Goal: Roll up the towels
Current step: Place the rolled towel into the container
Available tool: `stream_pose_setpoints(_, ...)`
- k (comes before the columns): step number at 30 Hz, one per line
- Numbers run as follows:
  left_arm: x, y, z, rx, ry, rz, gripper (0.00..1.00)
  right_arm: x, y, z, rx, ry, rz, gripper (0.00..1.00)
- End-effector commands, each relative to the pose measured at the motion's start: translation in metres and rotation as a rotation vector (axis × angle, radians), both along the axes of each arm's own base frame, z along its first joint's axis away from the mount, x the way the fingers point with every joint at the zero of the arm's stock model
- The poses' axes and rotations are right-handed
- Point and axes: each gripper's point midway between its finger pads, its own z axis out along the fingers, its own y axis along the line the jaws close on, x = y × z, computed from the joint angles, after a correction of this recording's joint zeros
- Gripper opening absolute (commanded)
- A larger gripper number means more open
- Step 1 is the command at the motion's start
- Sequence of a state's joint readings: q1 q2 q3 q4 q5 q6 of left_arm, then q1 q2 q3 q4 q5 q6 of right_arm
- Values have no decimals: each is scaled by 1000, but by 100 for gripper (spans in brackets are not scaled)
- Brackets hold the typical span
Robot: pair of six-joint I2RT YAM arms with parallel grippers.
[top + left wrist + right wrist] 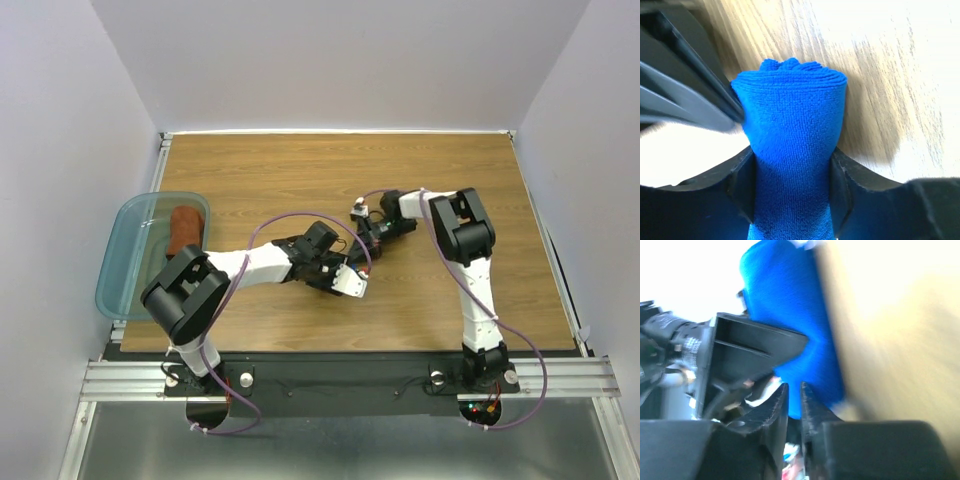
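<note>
A rolled royal-blue towel (790, 110) lies on the wooden table. My left gripper (792, 165) is closing on it, and both fingers (842, 185) press in the roll's sides. My right gripper (794, 390) is at the roll's end with its jaws a narrow slit apart and nothing gripped; the blue towel (785, 305) is just beyond its tips. In the top view the two grippers, left (345, 272) and right (366, 236), meet at mid-table and hide the blue towel. The rust-brown towel (186, 228) lies in the teal bin.
The translucent teal bin (125, 262) sits at the table's left edge, partly overhanging it. White walls close off the table on three sides. The wooden tabletop (450, 170) stretches behind and to the right of the arms.
</note>
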State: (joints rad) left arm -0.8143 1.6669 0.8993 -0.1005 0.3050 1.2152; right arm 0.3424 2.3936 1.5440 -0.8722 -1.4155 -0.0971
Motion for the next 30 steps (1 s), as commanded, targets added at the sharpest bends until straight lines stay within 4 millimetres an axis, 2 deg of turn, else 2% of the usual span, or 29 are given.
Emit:
stream_pose_setpoints(1,-52,53,-46,219,251,18,55,45,-50,-5,-165,-137,-114,25)
stream_pose_setpoints(4,-61,58,-51,234,319,52,51,65,-74,10,-189,-203,-176,28)
stream_pose_setpoints(6,-63,56,-48,221,375,116,47,68,-87,15,-217,-233,-186,31)
stream_pose_setpoints(7,-66,56,-50,221,415,141,38,71,-96,19,-221,-244,-204,31)
stream_pose_setpoints(8,-57,53,-45,199,430,187,32,70,-101,25,-225,-257,-209,31)
stream_pose_setpoints(9,-57,50,-44,181,478,250,19,72,-109,28,-231,-262,-224,32)
stream_pose_setpoints(10,-53,48,-40,161,506,295,14,72,-113,31,-233,-266,-233,35)
stream_pose_setpoints(11,-36,45,-30,116,518,353,10,71,-118,36,-233,-278,-242,37)
stream_pose_setpoints(12,-37,43,-27,95,588,413,3,73,-126,37,-247,-282,-259,43)
stream_pose_setpoints(13,-28,41,-21,64,608,457,0,73,-129,39,-251,-284,-267,49)
stream_pose_setpoints(14,-9,38,-8,10,608,511,0,70,-130,40,-252,-284,-265,58)
stream_pose_setpoints(15,-1,37,-1,-27,633,555,0,72,-138,46,-254,-294,-290,73)
stream_pose_setpoints(18,39,39,31,-168,653,724,0,75,-151,56,-269,-317,-326,98)
stream_pose_setpoints(20,62,45,51,-252,663,850,0,75,-155,60,-277,-325,-337,100)
stream_pose_setpoints(22,91,63,77,-357,646,977,0,75,-158,65,-294,-341,-342,100)
stream_pose_setpoints(24,106,77,97,-417,627,1034,0,75,-160,66,-310,-352,-344,100)
stream_pose_setpoints(25,118,95,106,-453,618,1084,0,77,-162,68,-315,-358,-348,100)
stream_pose_setpoints(28,134,118,144,-555,556,1147,0,77,-165,69,-329,-363,-348,100)
stream_pose_setpoints(30,148,144,167,-615,488,1224,0,78,-166,69,-336,-368,-348,100)
